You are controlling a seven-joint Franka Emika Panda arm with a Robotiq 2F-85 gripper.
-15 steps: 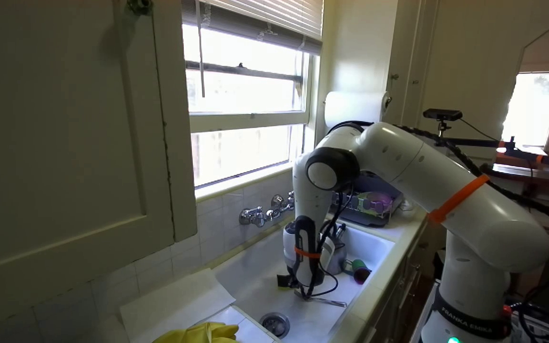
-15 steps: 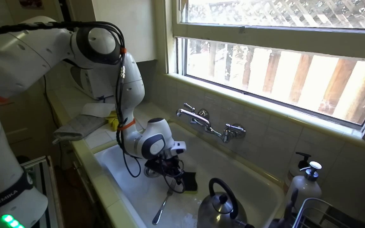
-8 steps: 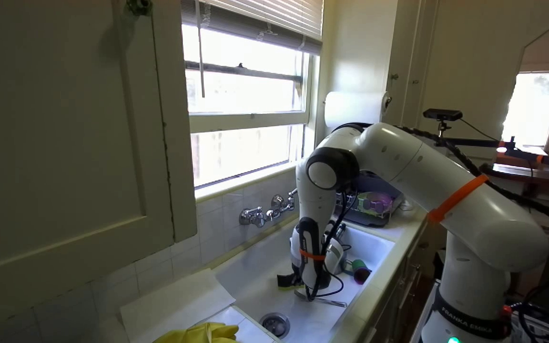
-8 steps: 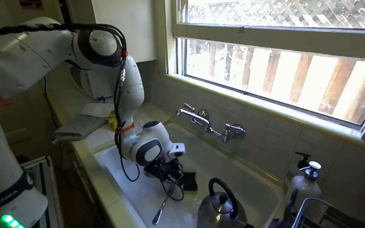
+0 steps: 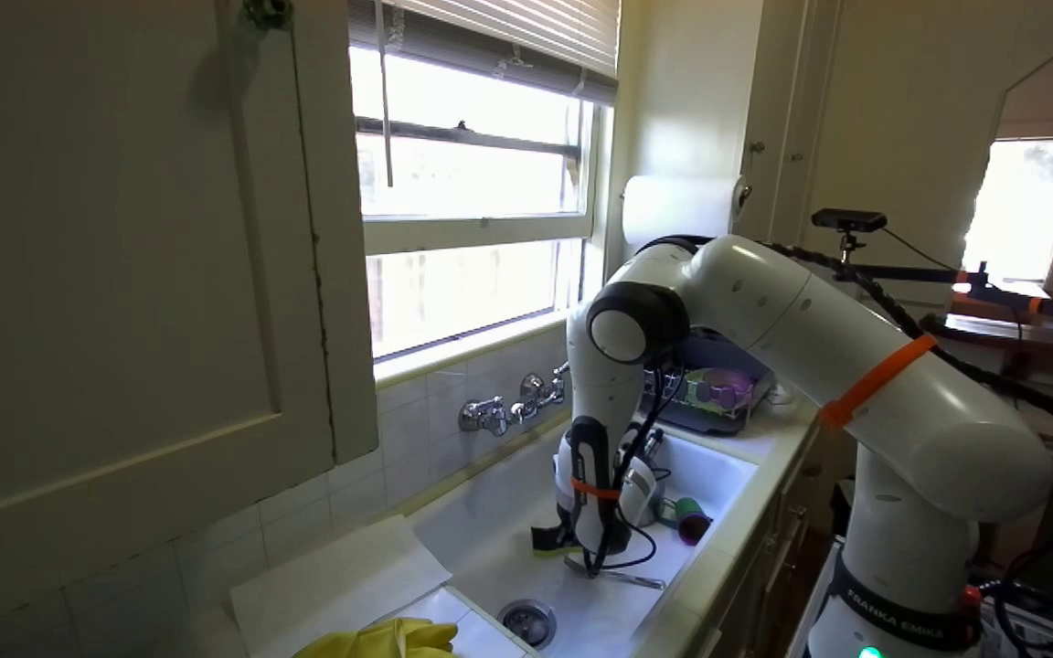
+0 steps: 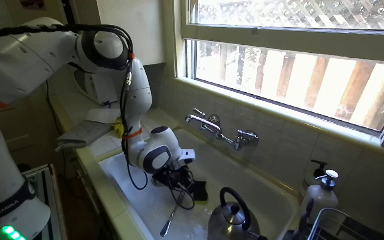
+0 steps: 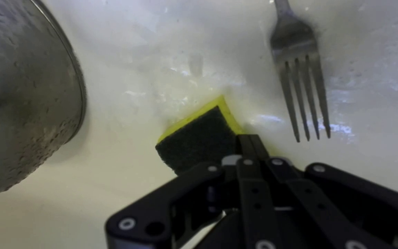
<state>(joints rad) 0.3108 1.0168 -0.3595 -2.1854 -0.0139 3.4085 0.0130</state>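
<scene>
My gripper (image 7: 249, 139) points down into the white sink (image 6: 262, 186), its two dark fingers pressed together with nothing visible between them. In the wrist view the fingertips overlap the right edge of a sponge (image 7: 199, 141), dark scourer side up over yellow foam. Whether they touch it I cannot tell. The same sponge (image 6: 200, 191) lies flat on the sink floor. To the right of the fingertips and apart from them lies a metal fork (image 7: 297, 45). A wet steel kettle (image 7: 22, 97) stands at the left. Cables and the wrist hide the fingertips in both exterior views.
A green and dark red cup (image 5: 691, 523) lies near the sink's end. The drain (image 5: 528, 623) is at the opposite end. A chrome faucet (image 6: 208, 126) juts from the tiled wall. Soap bottles (image 6: 320, 198) and a wire rack (image 6: 325, 220) stand beyond the kettle.
The wrist has shifted and tilted slightly, dipping a little and then easing partly back, so more of the sponge shows in an exterior view. Sponge, fork and kettle look unmoved. The gripper has stayed shut.
</scene>
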